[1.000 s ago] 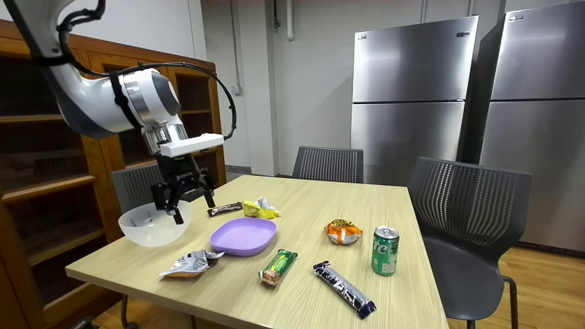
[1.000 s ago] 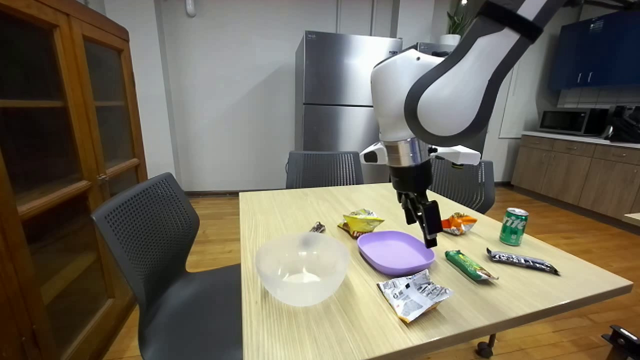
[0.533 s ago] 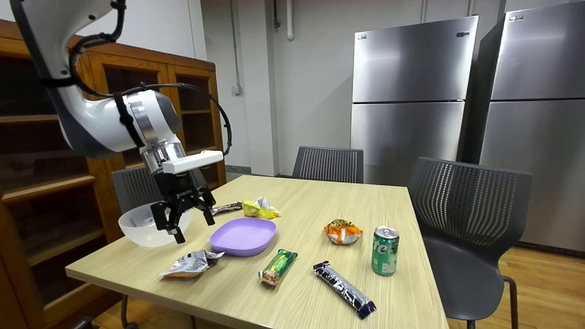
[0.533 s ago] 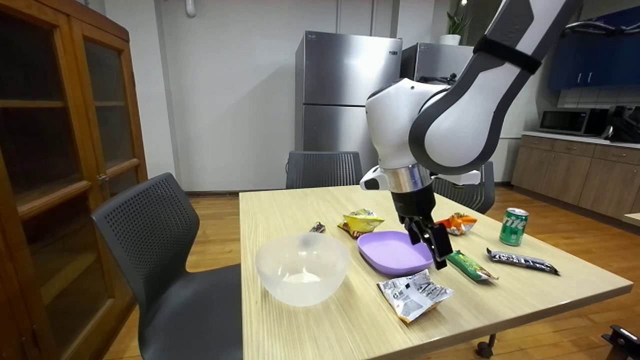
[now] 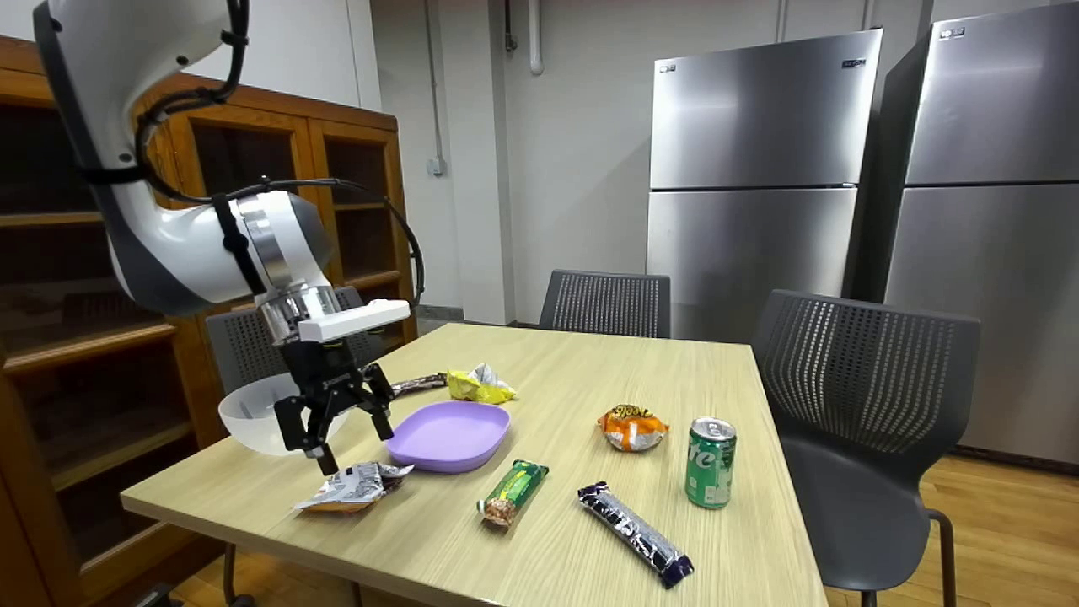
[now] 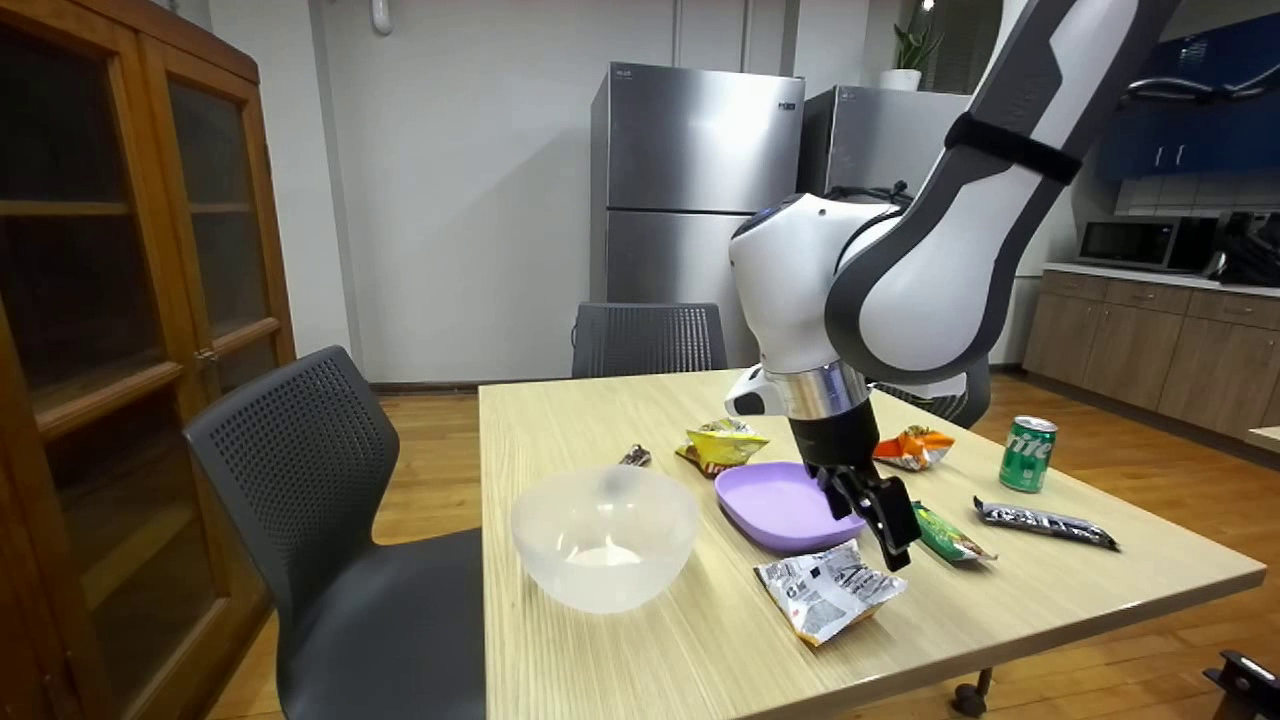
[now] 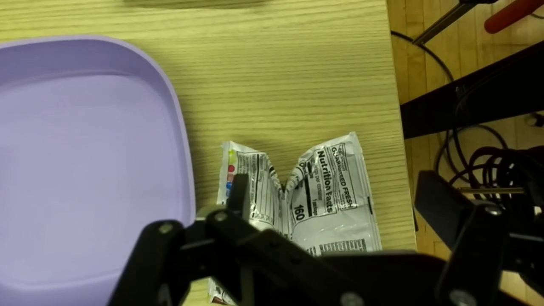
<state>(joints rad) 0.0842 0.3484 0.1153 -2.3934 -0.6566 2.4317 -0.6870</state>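
Silver snack packet point(image 7: 331, 191), creased and printed with nutrition facts, lies just beside the purple plate point(image 7: 80, 170), toward the camera from the plate in both exterior views. Above the packet hangs the gripper point(image 7: 335, 197), its jaws wide apart; in the wrist view one shows over the packet's edge nearest the plate, the other past the table's edge, away from the plate.

Plate and packet rest on a pale wood-grain table point(image 6: 600, 410). Left of the plate in both exterior views rises a brown cabinet point(image 6: 150, 360) with glass doors; well behind the plate are steel refrigerators point(image 5: 754, 194) and a light wall point(image 6: 470, 180). Dark chairs point(image 6: 300, 470) stand left of and behind it. Far right of it, in an exterior view, a microwave point(image 6: 1130, 243) sits on a counter point(image 6: 1150, 340).

Left of the plate is a translucent bowl point(image 6: 600, 540); behind the plate, a yellow wrapper point(image 6: 720, 445) and a brown bar point(image 5: 419, 385). To its right lie a green bar point(image 5: 514, 493), an orange packet point(image 5: 632, 427), a silver-and-purple bar point(image 5: 636, 535), and an upright green can point(image 5: 711, 464). The gripper blocks part of the plate's right rim in an exterior view, and part of the packet in the wrist view.
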